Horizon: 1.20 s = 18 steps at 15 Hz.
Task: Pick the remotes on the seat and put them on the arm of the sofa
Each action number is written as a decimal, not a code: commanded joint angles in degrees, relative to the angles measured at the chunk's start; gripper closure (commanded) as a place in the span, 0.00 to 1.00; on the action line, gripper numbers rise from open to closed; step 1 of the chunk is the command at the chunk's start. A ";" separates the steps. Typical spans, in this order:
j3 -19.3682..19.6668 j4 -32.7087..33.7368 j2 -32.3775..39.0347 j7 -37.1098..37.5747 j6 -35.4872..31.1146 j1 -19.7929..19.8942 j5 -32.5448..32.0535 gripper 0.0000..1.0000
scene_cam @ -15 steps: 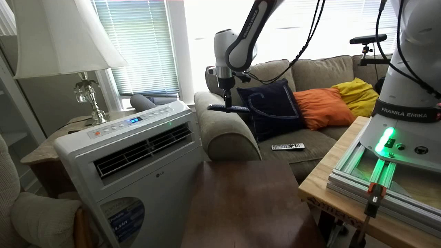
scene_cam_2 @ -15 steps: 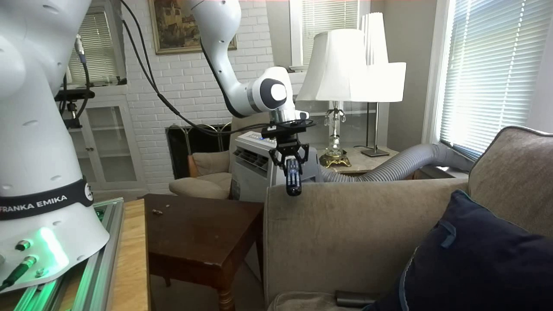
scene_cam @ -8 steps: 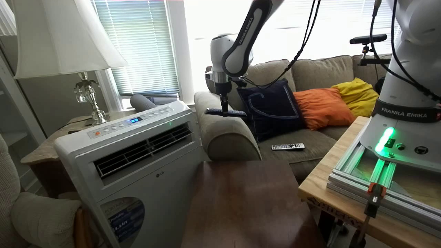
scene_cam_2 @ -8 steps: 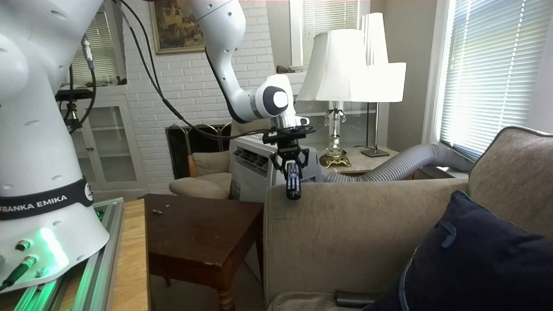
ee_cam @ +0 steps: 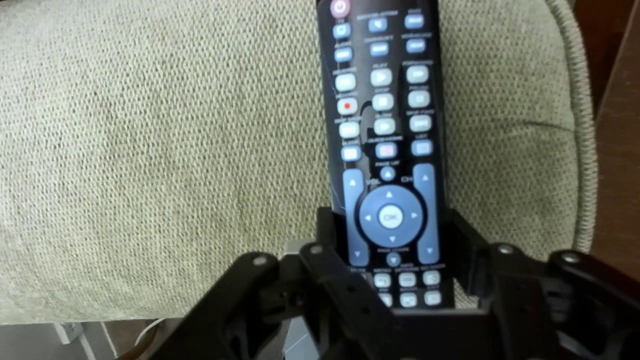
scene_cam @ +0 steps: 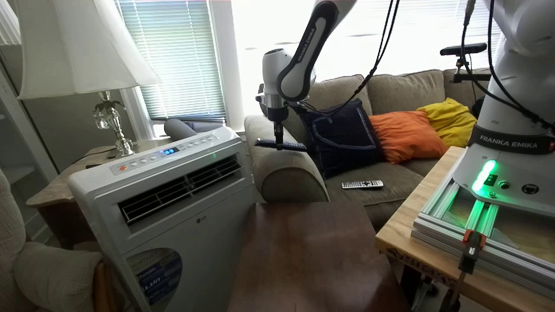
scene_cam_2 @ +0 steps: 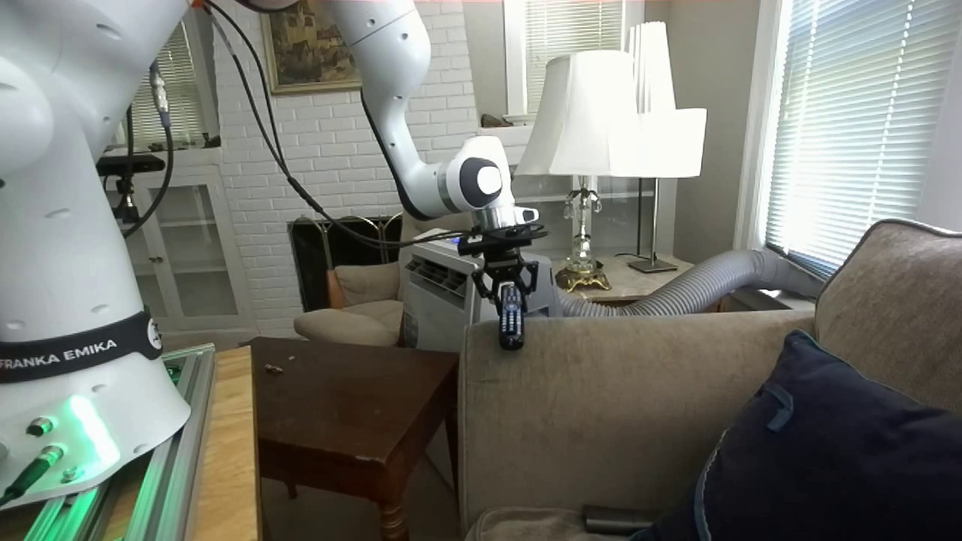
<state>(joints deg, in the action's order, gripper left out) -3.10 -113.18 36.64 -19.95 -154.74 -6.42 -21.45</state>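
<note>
Step in hand, as judged: setting the black remote (ee_cam: 382, 125) down on the armrest (ee_cam: 200, 150). The gripper (ee_cam: 391, 232) is closed in on the remote's long sides, one finger at 9 o'clock and one at 3, the gap being just the remote's width; the hold looks firm. In the wrist view armrest fabric shows to both sides, with its piped edge at 3 o'clock and the table (ee_cam: 620, 185) beyond. Contact between remote and armrest could not be established from any view.

Next move, in my judgement: lower straight down until the underside bears on the fabric, part the fingers, then lift clear. The top is rounded; a release away from the crown could let the remote slide.

Pose: in an exterior view the robot arm (scene_cam: 308, 52) descends from 1 o'clock, wrist near upright, gripper pointing to 6. The remote lies crosswise, near level, its 3 o'clock end slightly lower. The base (scene_cam: 511, 169) stands well apart at 3 o'clock.

Outstanding: a silver remote (scene_cam: 362, 184) on the seat (scene_cam: 396, 187), at 4 o'clock from the gripper, near the navy pillow (scene_cam: 342, 138).
</note>
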 commanded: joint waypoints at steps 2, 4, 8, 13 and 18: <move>1.42 2.20 1.68 2.50 -0.74 -1.74 -0.84 0.70; 1.53 2.71 1.94 2.70 -0.47 -2.05 -0.79 0.70; 1.90 3.25 2.31 3.24 -0.16 -2.72 -0.99 0.70; 2.91 3.61 3.17 3.63 -0.04 -3.55 -1.65 0.70; 3.29 3.82 3.43 3.65 0.40 -3.68 -1.49 0.20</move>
<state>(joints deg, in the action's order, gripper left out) -0.63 -111.13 38.88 -18.18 -154.90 -9.28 -21.75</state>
